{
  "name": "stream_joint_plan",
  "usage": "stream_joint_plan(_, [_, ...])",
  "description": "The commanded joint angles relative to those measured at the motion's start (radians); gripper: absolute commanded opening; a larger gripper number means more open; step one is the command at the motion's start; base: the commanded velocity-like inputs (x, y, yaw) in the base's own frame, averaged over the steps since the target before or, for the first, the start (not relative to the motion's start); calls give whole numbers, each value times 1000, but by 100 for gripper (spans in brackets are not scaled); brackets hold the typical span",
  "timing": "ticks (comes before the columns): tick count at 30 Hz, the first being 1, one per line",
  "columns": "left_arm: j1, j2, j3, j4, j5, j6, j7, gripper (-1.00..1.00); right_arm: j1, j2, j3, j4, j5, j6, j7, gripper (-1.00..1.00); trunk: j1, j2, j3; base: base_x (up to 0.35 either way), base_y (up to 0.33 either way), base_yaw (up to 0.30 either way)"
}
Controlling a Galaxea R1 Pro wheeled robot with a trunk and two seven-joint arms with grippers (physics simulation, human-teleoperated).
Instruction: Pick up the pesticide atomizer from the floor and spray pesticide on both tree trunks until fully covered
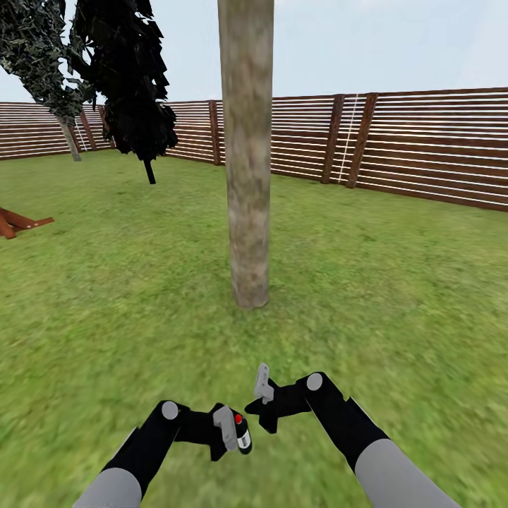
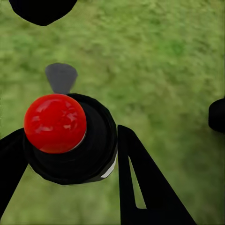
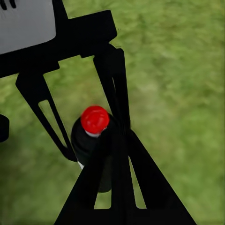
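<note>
The pesticide atomizer (image 1: 243, 432), a small black bottle with a red cap and a white label, stands upright in my left gripper (image 1: 234, 436), which is shut on it low over the grass. In the left wrist view the atomizer (image 2: 70, 140) sits between the two black fingers (image 2: 140, 187). My right gripper (image 1: 251, 408) hovers just beside it, its fingers (image 3: 117, 187) pressed together, shut, with their tips near the atomizer (image 3: 95, 120). A thick pale mottled tree trunk (image 1: 247, 162) rises straight ahead. A second pale-trunked tree (image 1: 69, 137) leans at the far left.
A brown slat fence (image 1: 395, 148) runs across the back of the lawn. An all-black tree (image 1: 134, 85) stands left of the near trunk. An orange-brown wooden object (image 1: 17, 223) lies at the left edge. Grass (image 1: 395, 282) spreads around the trunk.
</note>
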Motion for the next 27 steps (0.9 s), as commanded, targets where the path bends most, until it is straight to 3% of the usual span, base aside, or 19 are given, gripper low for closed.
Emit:
stream_joint_plan(1, [-2,0,0,0,1,0,0,-100,0,1,0,0,0,0,0,-100,0,0,0,0,0,0])
stream_joint_plan(8, [-7,-2,3,2,6,-3,-1,-100,0,1,0,1,0,0,0,-100,0,0,0,0,0,0])
stream_joint_plan(13, [-7,-2,2,6,66,-3,-9,-100,0,1,0,2,0,0,0,-100,0,0,0,0,0,0])
stream_joint_plan(23, [-7,-2,1,10,68,-2,-8,-100,1,1,0,3,0,0,0,-100,0,0,0,0,0,0])
stream_joint_plan(25, [-7,7,-1,12,61,0,-5,-100,0,1,0,3,0,0,0,-100,0,0,0,0,0,0])
stream_joint_plan(27, [-33,50,-2,15,55,2,-3,-100,0,1,0,3,0,0,0,-100,0,0,0,0,0,0])
